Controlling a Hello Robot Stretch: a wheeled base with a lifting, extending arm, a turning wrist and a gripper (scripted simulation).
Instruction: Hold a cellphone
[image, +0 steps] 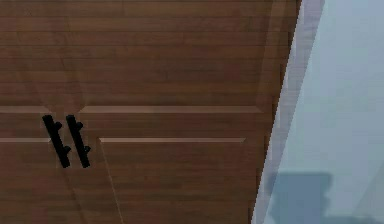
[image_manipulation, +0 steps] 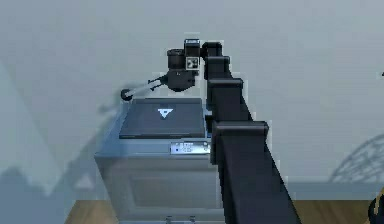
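Note:
In the arm side view the dark arm (image_manipulation: 240, 140) reaches up from the bottom edge to the two white marked squares (image_manipulation: 198, 47). Left of them is the gripper (image_manipulation: 140, 88), its thin fingers pointing left above the back of a grey box-like unit (image_manipulation: 150, 170). A dark flat slab with a white triangular mark (image_manipulation: 165, 115) lies on the unit's top, just below the gripper. I cannot tell whether the gripper holds anything, nor whether it touches the slab.
The forward view has brown wooden cabinet doors (image: 150, 70) close ahead, with two black handles (image: 66, 141) at lower left. A pale wall (image: 345, 100) runs down its right. In the arm side view, a round wire thing (image_manipulation: 365, 165) sits at the right edge, and wooden floor (image_manipulation: 60, 212) at bottom left.

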